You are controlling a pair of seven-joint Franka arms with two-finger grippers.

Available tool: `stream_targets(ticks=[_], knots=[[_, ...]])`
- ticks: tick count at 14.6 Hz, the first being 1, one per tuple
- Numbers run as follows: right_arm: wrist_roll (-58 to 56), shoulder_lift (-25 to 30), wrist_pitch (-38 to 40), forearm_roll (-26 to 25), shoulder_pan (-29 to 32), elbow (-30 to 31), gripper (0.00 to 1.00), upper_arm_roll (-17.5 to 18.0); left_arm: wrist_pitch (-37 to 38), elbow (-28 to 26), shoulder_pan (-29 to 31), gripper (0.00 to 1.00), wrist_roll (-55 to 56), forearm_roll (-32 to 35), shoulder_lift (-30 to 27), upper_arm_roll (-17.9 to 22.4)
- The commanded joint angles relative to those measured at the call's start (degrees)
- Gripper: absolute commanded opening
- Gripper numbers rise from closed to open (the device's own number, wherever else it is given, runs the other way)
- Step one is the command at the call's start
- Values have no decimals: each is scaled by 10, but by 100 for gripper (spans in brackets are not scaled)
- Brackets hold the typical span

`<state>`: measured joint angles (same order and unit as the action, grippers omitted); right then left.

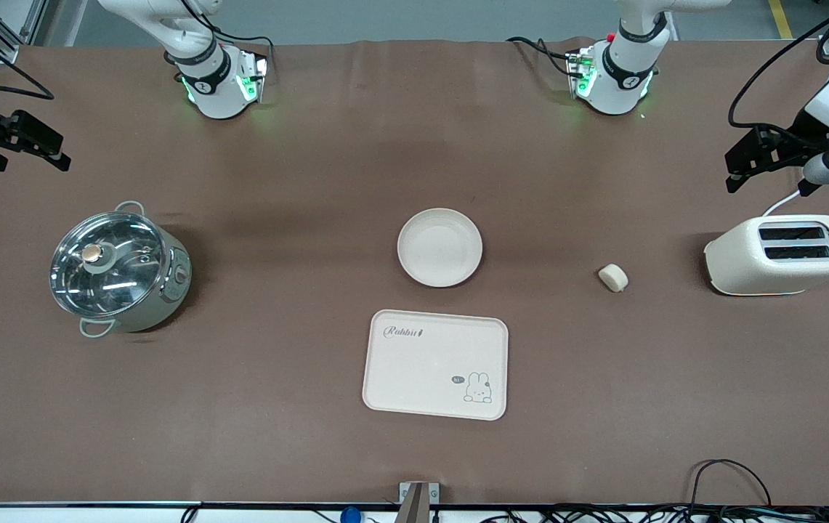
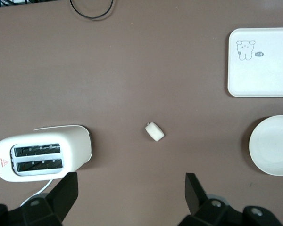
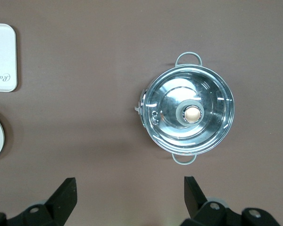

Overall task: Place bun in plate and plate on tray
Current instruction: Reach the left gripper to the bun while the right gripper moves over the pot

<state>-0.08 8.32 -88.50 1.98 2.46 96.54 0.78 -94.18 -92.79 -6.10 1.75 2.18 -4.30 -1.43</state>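
The cream-white plate [image 1: 439, 247] sits empty at mid-table. The cream "Rabbit" tray [image 1: 434, 363] lies empty just nearer to the front camera than the plate. The small pale bun [image 1: 612, 277] lies on the table between the plate and the toaster. My left gripper [image 1: 734, 171] is open and empty, up over the table at the left arm's end, by the toaster. Its wrist view shows the bun [image 2: 154, 131], tray [image 2: 262, 63] and plate [image 2: 273, 145] apart from its open gripper [image 2: 131, 188]. My right gripper [image 1: 58, 151] is open and empty, up over the right arm's end.
A cream two-slot toaster [image 1: 781, 254] stands at the left arm's end with its cord running back. A steel pot with a glass lid [image 1: 118, 270] stands at the right arm's end and shows in the right wrist view [image 3: 188, 114]. Cables lie along the table's front edge.
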Motion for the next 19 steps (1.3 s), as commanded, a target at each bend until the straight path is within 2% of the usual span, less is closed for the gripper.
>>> stream_targets(ticks=[1, 5, 7, 10, 12, 14, 15, 17, 19], knots=[[4, 6, -4, -7, -5, 7, 100, -3, 27, 19, -4, 100, -1, 8, 7, -3], [5, 5, -5, -3, -6, 7, 100, -3, 29, 28, -8, 100, 5, 9, 20, -3], [5, -6, -6, 2, -6, 8, 100, -2, 50, -4, -1, 100, 5, 8, 21, -4], [4, -27, -24, 24, -10, 39, 100, -2, 23, -25, 11, 100, 7, 6, 87, 1], [6, -30, -47, 31, -24, 60, 100, -2, -42, -61, 40, 100, 5, 6, 125, -1], [6, -50, -54, 40, -38, 70, 100, -2, -155, -142, 45, 100, 6, 6, 137, -1], [6, -66, -55, 49, -50, 70, 100, -2, -192, -166, 43, 100, 8, 3, 157, -1], [11, -89, -70, 68, -71, 75, 100, -3, -236, -172, 45, 100, 8, -8, 214, -4], [31, -92, -114, 87, -89, 109, 100, -3, -302, -193, 45, 100, 8, -24, 252, -5]])
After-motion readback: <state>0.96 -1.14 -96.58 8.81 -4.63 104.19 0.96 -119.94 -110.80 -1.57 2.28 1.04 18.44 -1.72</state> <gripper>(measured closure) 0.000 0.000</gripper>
